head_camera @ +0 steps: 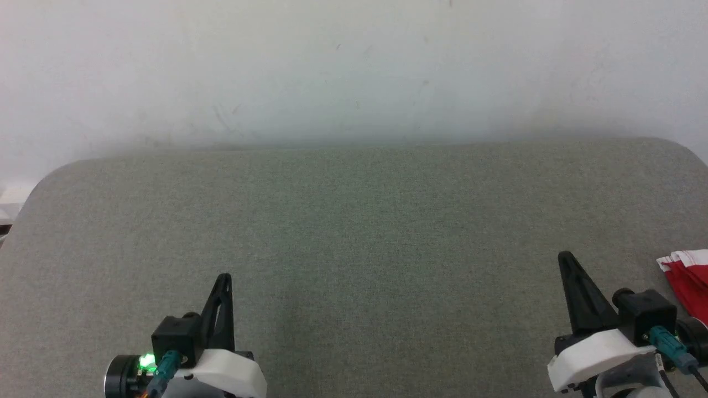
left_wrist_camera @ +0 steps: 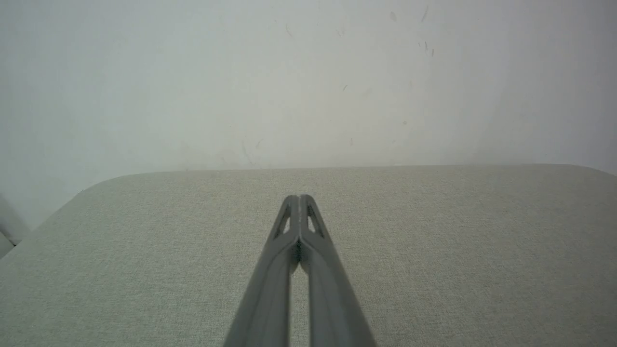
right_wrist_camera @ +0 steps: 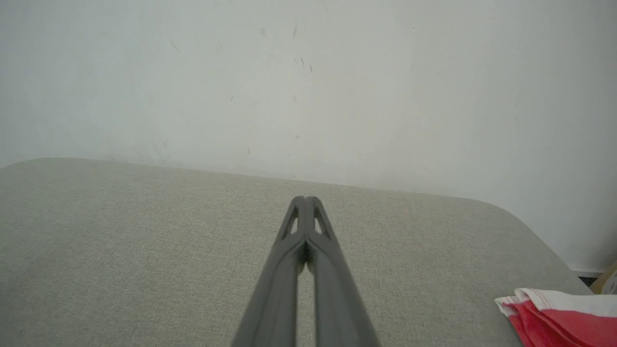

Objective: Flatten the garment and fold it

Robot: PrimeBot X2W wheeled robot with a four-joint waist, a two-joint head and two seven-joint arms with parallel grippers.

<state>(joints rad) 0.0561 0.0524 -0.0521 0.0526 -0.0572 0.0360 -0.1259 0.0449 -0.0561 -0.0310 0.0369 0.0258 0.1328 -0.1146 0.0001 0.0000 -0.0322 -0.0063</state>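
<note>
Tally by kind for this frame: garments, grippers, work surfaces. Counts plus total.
garment, red with white trim, bunched at the surface's right edge: 1
grippers, left gripper and right gripper, both shut, holding nothing: 2
grey padded surface: 1
Total: 4

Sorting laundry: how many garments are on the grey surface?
1: the red garment, far right on the surface beside the right gripper; partly out of frame, more may be hidden.
</note>
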